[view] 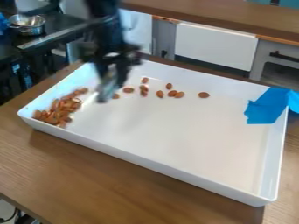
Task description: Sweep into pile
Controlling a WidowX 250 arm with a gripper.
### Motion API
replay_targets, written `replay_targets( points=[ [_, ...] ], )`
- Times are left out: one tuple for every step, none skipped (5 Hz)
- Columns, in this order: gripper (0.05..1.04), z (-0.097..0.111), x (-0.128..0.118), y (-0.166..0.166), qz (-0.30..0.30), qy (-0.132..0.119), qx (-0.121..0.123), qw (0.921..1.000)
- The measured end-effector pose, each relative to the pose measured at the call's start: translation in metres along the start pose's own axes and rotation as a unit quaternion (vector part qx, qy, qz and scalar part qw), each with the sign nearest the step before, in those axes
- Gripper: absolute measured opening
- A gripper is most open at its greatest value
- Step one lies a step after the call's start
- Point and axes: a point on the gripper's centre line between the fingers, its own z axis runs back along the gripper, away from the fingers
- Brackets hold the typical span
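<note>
The black gripper (111,74) hangs blurred over the back left part of the white tray (146,162). At its lower end is a pale, narrow shape (106,90); whether this is a held tool cannot be told. Brown almonds lie heaped in a pile (58,110) in the tray's left corner, below and left of the gripper. Several loose almonds (172,93) are spread in a loose row to the right of the gripper, towards the back wall. One almond (203,95) lies farthest right, apart from the others.
Blue tape or cloth (269,106) covers part of the tray's right wall and floor. The tray stands on a wooden table (88,175). Behind are white cabinet fronts (216,43) under a wooden counter, and a metal pot (27,25) stands at the back left.
</note>
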Motion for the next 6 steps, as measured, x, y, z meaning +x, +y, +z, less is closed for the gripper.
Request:
replay_targets(
  points=[
    [0.380, 0.002, 0.006, -0.045, 0.003, 0.003, -0.006, 1.0000],
    [0.380, -0.018, 0.004, -0.098, -0.028, 0.002, 0.001, 0.9996],
    [0.380, -0.038, 0.010, -0.126, -0.034, -0.002, 0.014, 0.9993],
    [0.380, -0.057, 0.024, -0.134, -0.029, -0.004, 0.028, 0.9992],
    [0.380, -0.073, 0.030, -0.144, -0.028, 0.001, 0.036, 0.9989],
    [0.380, -0.079, 0.033, -0.146, -0.026, 0.003, 0.038, 0.9989]
  ],
)
